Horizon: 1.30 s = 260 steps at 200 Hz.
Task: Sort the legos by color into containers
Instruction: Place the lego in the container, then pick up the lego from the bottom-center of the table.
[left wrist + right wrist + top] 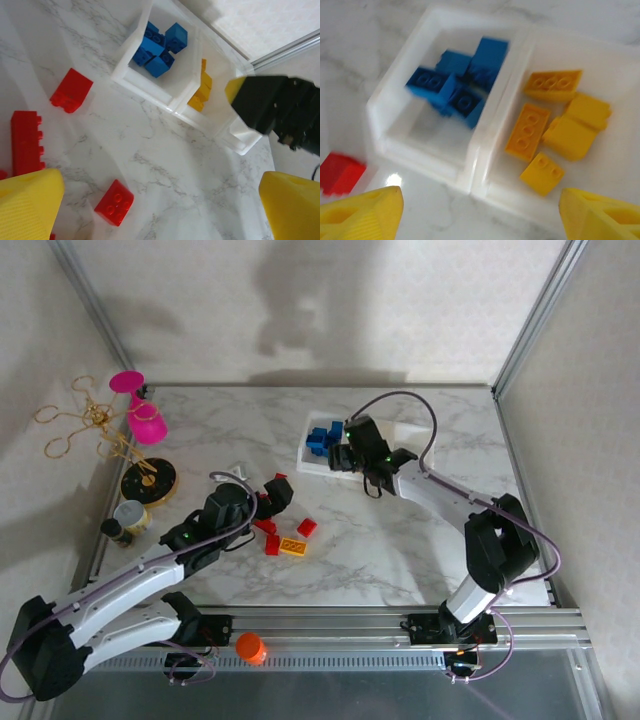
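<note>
Yellow fingertips of the right tool stand spread above the containers, which hold blue legos and yellow legos in neighbouring compartments. The left tool is spread too, over red legos on the counter.

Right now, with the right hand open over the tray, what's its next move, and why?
Probably lift the right hand clear of the tray and swing back: it is open and empty, yellows lie inside, and a loose yellow brick and reds wait on the table.
</note>
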Each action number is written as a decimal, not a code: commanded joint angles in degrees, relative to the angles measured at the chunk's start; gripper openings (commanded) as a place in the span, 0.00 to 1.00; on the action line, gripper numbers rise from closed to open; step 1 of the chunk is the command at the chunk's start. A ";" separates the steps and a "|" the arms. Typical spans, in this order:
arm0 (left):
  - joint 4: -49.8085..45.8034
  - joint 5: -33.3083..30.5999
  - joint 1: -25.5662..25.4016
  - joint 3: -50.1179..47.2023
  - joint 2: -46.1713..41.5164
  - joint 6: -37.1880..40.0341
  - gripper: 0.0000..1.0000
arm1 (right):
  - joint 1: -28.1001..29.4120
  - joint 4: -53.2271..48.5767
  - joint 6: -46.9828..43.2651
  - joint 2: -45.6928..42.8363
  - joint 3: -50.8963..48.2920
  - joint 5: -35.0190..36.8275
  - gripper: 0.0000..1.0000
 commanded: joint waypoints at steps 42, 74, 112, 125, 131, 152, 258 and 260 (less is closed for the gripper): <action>-11.92 -5.82 -0.50 -3.57 -8.92 -3.96 1.00 | 11.66 -0.15 3.59 -6.54 -10.29 -6.65 0.83; -16.63 -7.35 -0.31 -4.73 -13.20 -5.43 1.00 | 17.86 2.62 4.01 -8.52 -14.68 -9.25 0.83; -21.43 -8.18 -0.30 -4.82 -15.19 -7.38 1.00 | 23.18 5.54 4.42 -7.03 -18.33 -11.92 0.77; -22.20 -8.27 -0.33 -4.99 -15.69 -7.70 1.00 | 24.48 6.48 4.92 -5.69 -18.82 -13.34 0.75; -22.48 -8.35 -0.26 -5.06 -15.94 -7.82 1.00 | 25.32 7.04 4.93 -5.29 -19.16 -13.45 0.74; -23.29 -9.16 -0.33 -5.34 -16.67 -8.37 1.00 | 27.64 8.56 5.42 -3.04 -19.69 -12.42 0.76; -24.85 -12.91 -0.23 -5.70 -19.18 -9.71 1.00 | 29.13 8.10 3.30 9.80 -11.92 -3.44 0.73; -24.87 -12.97 -0.22 -5.70 -19.29 -9.76 1.00 | 29.16 8.05 3.31 9.99 -11.74 -3.33 0.73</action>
